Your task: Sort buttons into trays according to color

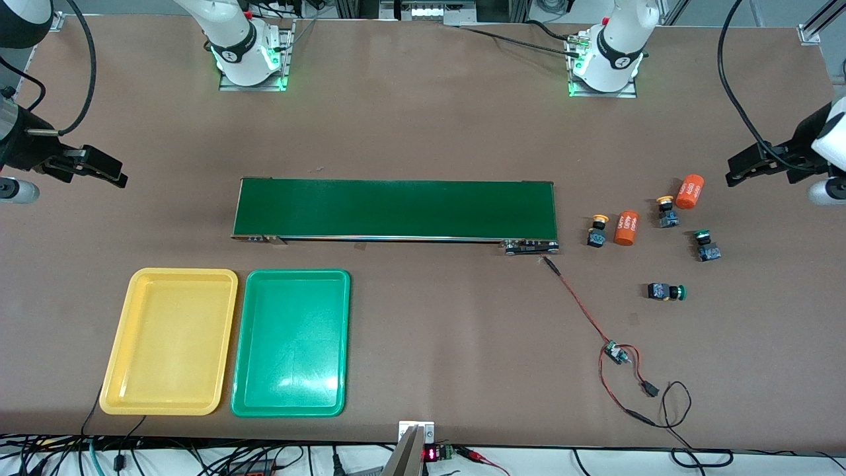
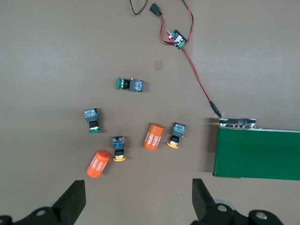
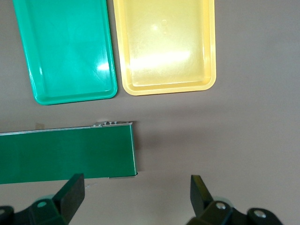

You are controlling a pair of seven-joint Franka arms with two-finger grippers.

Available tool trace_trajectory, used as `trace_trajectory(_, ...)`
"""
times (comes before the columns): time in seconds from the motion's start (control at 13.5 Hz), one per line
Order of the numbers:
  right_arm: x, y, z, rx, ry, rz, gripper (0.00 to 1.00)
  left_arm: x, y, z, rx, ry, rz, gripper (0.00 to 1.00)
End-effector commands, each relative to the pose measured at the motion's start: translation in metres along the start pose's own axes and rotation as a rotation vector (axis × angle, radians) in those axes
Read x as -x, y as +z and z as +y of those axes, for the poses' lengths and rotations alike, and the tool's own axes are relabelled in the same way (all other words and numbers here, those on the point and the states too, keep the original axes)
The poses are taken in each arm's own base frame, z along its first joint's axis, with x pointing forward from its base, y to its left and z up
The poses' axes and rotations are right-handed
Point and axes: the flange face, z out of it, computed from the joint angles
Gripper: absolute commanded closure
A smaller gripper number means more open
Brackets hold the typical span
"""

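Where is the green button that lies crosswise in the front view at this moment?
In the front view, the green button lying crosswise rests on the table at the left arm's end, nearer the camera than the other green button and the other buttons.

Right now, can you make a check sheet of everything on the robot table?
Surface: brown table, long green conveyor belt mid-table.
Job's things: four buttons at the left arm's end, two yellow-capped, two green-capped, none sorted; yellow tray and green tray hold nothing.
Clutter: two orange cylinders among the buttons.
Grippers: left gripper open above the buttons; right gripper open above the belt's end.
Cables: red-black wire with small circuit board.
Surroundings: cables along table edge.
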Motion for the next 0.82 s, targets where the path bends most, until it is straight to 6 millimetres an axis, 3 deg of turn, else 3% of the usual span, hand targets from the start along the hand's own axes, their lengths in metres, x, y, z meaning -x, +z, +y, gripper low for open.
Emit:
trace_trajectory(0.0, -0.001, 0.0, 0.0, -0.009, 0.013, 0.005, 0.0, 0.01, -0.002, 0.006, -0.003, -0.011, -0.005, 0.0)
trace_trajectory(0.45, -0.001, -0.001, -0.002, -0.025, 0.014, 0.009, 0.0, 0.01, 0.002, 0.0, -0.012, -0.024, -0.036, 0.0)
trace_trajectory(0.59, -0.001, -0.001, -0.002, -0.025, 0.014, 0.009, 0.0, 0.008, 0.011, 0.005, -0.008, -0.02, -0.063, 0.0)
trace_trajectory(0.74, -0.001, -0.001, -0.001, -0.026, 0.015, 0.009, 0.0, -0.005, 0.033, 0.015, -0.019, 0.004, -0.095, 0.0)
